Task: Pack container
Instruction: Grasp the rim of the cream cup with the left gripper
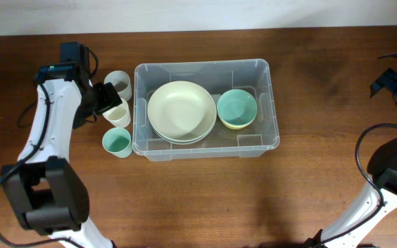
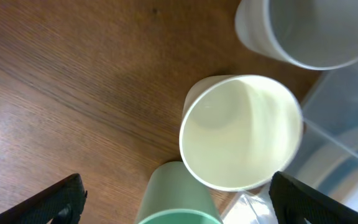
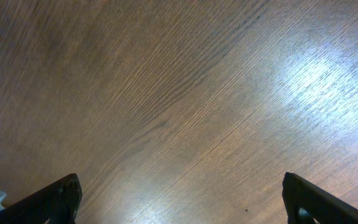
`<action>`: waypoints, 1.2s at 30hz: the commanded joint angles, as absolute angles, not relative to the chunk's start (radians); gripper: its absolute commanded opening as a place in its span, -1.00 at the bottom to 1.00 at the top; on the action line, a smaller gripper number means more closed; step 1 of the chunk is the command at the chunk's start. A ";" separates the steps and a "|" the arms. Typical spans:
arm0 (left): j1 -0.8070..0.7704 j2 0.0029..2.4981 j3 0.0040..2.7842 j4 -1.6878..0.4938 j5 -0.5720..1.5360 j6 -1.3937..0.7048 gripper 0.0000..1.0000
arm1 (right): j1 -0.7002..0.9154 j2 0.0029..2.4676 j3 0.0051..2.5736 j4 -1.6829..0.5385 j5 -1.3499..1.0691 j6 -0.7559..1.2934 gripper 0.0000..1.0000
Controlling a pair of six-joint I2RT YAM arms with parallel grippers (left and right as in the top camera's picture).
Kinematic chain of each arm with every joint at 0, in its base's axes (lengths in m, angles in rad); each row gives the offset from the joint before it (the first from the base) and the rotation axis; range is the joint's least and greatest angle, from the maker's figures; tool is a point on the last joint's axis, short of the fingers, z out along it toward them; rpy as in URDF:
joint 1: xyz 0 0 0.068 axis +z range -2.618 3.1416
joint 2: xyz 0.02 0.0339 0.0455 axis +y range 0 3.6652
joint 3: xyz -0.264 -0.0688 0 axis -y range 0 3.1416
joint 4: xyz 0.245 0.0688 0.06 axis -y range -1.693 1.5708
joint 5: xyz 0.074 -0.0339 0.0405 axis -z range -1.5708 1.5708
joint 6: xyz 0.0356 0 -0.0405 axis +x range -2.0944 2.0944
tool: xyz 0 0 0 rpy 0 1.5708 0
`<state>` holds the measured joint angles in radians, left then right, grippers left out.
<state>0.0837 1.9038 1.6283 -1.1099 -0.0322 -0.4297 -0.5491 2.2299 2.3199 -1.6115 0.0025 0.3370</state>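
Left gripper [image 1: 107, 98], fingers spread and empty, hovers over the cream cup [image 2: 240, 132] just beside the container [image 1: 205, 150], likely poised to grasp it.

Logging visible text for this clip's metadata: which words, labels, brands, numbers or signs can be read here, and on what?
No text can be read in any view.
The container shows no legible label; the plates and bowls cover much of its base.
The cream cup, white cup and green cup are plain, with no print.
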 commanded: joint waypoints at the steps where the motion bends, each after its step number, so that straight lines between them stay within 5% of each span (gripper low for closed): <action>1: 0.086 1.956 1.619 -1.110 -0.020 -0.414 0.91 | -0.550 2.199 2.316 -1.611 0.004 0.341 0.98; 7: 0.086 1.996 1.619 -1.095 -0.021 -0.413 0.89 | -0.550 2.199 2.316 -1.611 0.004 0.341 0.98; 19: 0.086 2.029 1.619 -1.062 -0.010 -0.391 0.48 | -0.550 2.199 2.316 -1.611 0.004 0.341 0.98; 33: 0.086 2.073 1.619 -1.011 0.012 -0.390 0.44 | -0.550 2.199 2.316 -1.611 0.004 0.341 0.98; 36: 0.086 2.073 1.619 -1.010 0.012 -0.390 0.10 | -0.550 2.199 2.316 -1.611 0.004 0.341 0.98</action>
<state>0.0837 2.0647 1.6226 -1.0119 -0.0021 -0.4049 -0.5491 2.2299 2.3199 -1.6115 0.0025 0.3370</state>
